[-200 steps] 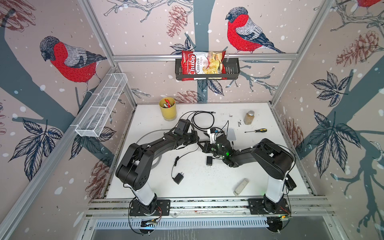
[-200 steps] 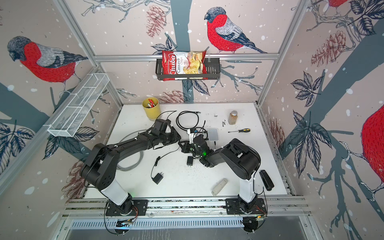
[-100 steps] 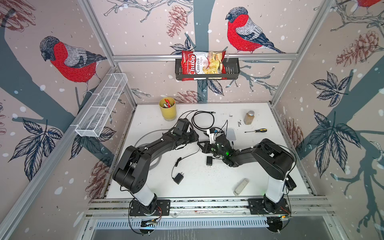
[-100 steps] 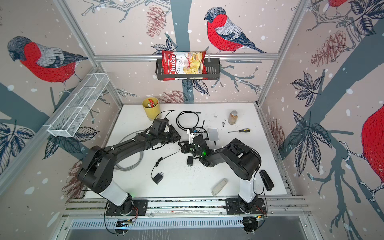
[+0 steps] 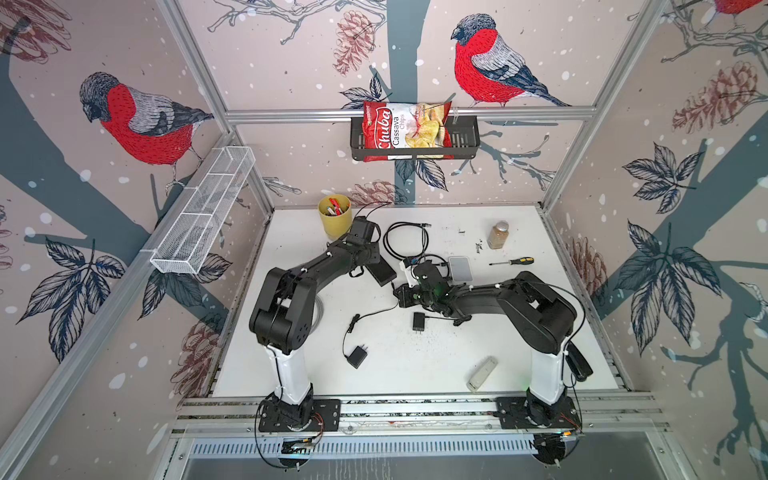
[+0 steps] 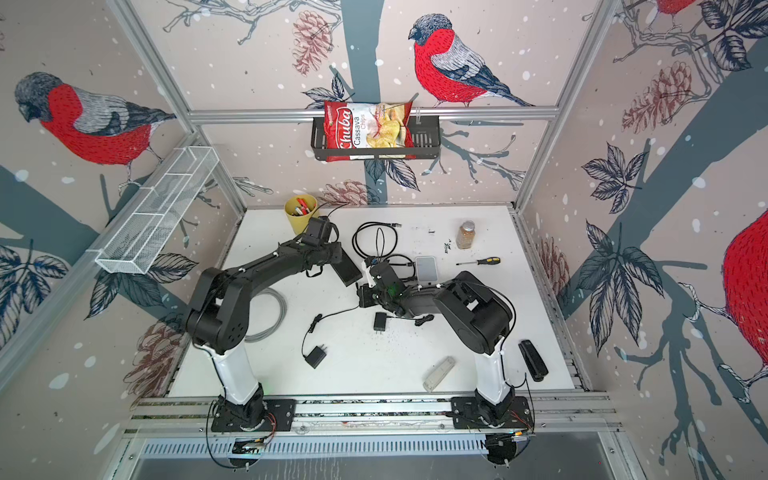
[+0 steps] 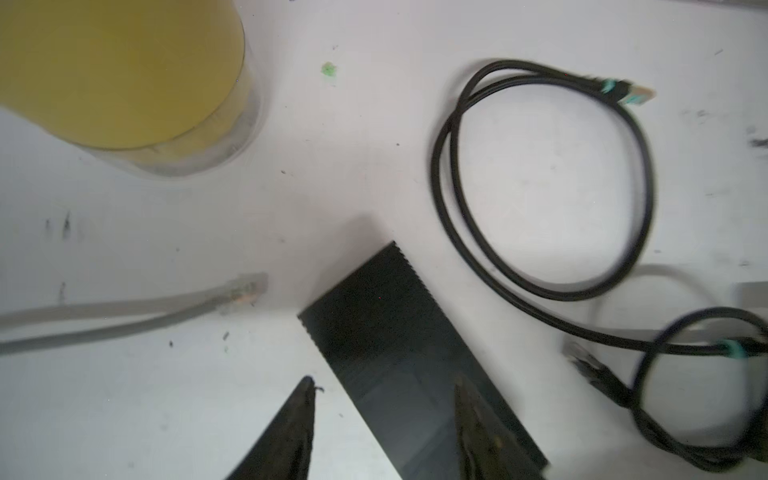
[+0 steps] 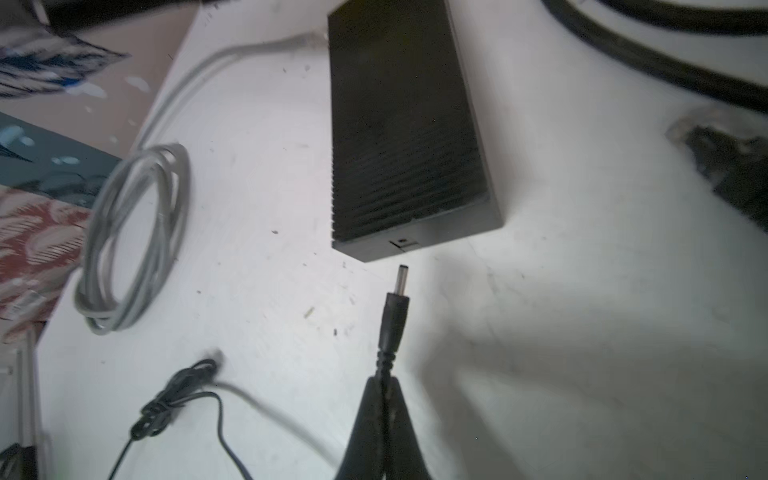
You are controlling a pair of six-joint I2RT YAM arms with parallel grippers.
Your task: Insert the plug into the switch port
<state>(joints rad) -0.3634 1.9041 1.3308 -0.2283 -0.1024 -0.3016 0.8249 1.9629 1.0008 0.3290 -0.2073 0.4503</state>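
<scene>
The switch (image 5: 381, 271) is a black ribbed box lying flat on the white table (image 5: 415, 365), also seen in a top view (image 6: 348, 271). My left gripper (image 7: 382, 384) hangs open over its far end, one finger above the box (image 7: 390, 332) and one beside it. My right gripper (image 8: 385, 382) is shut on the cable just behind the black barrel plug (image 8: 395, 307). The plug's metal tip points at the small port (image 8: 401, 241) in the switch's end face (image 8: 415, 243), a short gap away. In both top views the right gripper (image 5: 401, 293) sits just right of the switch.
A yellow cup (image 5: 334, 214) stands behind the left wrist. A coiled black network cable (image 5: 405, 241) and a white box (image 5: 460, 268) lie near the switch. A grey cable coil (image 6: 270, 311), two black adapters (image 5: 356, 356) (image 5: 417, 322), a screwdriver (image 5: 511, 262) and a bottle (image 5: 498, 235) are around.
My left gripper's jaws have gone from shut to open above the switch, and the left arm has moved well back. The right arm has come down and turned with the plug.
</scene>
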